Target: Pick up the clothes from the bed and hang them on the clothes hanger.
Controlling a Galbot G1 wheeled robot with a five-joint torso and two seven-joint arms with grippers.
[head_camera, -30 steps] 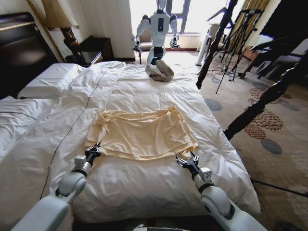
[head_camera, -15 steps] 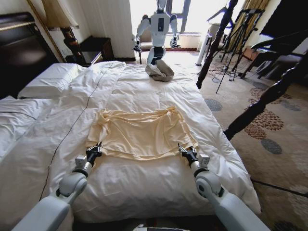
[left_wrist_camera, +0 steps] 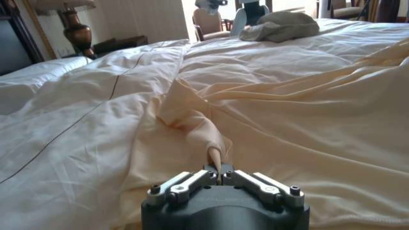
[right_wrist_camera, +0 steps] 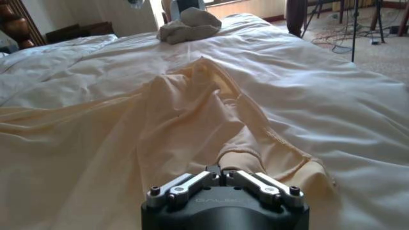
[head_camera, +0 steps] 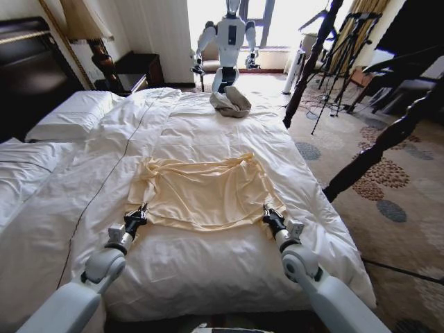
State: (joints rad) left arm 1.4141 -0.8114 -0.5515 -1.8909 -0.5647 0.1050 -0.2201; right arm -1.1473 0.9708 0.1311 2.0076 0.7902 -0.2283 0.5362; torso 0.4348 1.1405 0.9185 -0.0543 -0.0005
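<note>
- Two grippers work the near hem of the clothes (head_camera: 205, 193), a cream-yellow top lying spread across the middle of the bed (head_camera: 229, 132), one at each lower corner.
- On the left, the left gripper (head_camera: 134, 220) sits low on the duvet at the top's near-left corner; the left wrist view shows its jaws pressed together on a narrow twist of the fabric.
- Centre, the garment lies flat but wrinkled, sleeves bunched at its sides; a small grey-beige cloth heap (head_camera: 231, 101) rests well apart near the far edge of the bed.
- On the right, the right gripper (head_camera: 270, 218) meets the near-right corner; the right wrist view shows its jaws closed, pinching the folded cuff edge.
- The risk, as judged here: both holds take only a thin pinch of soft cloth, so an uneven lift could slip one corner free, or drag the duvet up if the jaws caught it underneath.
- No clothes hanger can be picked out.
</note>
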